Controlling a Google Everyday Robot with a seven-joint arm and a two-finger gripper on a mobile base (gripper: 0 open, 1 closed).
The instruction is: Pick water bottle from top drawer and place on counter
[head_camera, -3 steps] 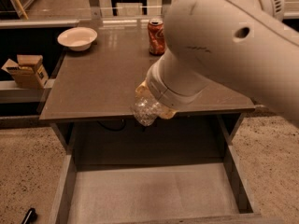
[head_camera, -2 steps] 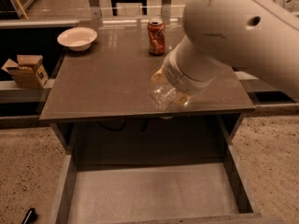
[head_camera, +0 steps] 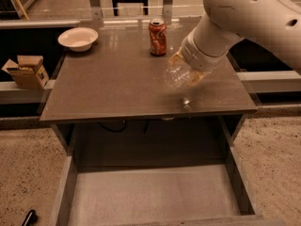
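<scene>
The clear ribbed water bottle [head_camera: 178, 74] hangs from under my white arm, above the right part of the counter [head_camera: 117, 84], its base toward the camera. My gripper [head_camera: 190, 66] shows below the wrist, at the bottle's upper end, and holds the bottle off the surface. The top drawer [head_camera: 150, 192] is pulled open below the counter's front edge, and its pale liner floor shows nothing on it.
An orange-red soda can [head_camera: 157, 37] stands at the back middle of the counter. A white bowl [head_camera: 78, 38] sits at the back left. A cardboard box [head_camera: 27, 71] rests on a ledge to the left. A dark object [head_camera: 29, 217] lies on the speckled floor.
My arm has moved away from the camera and to the right, carrying the bottle from over the counter's front edge to above its right part.
</scene>
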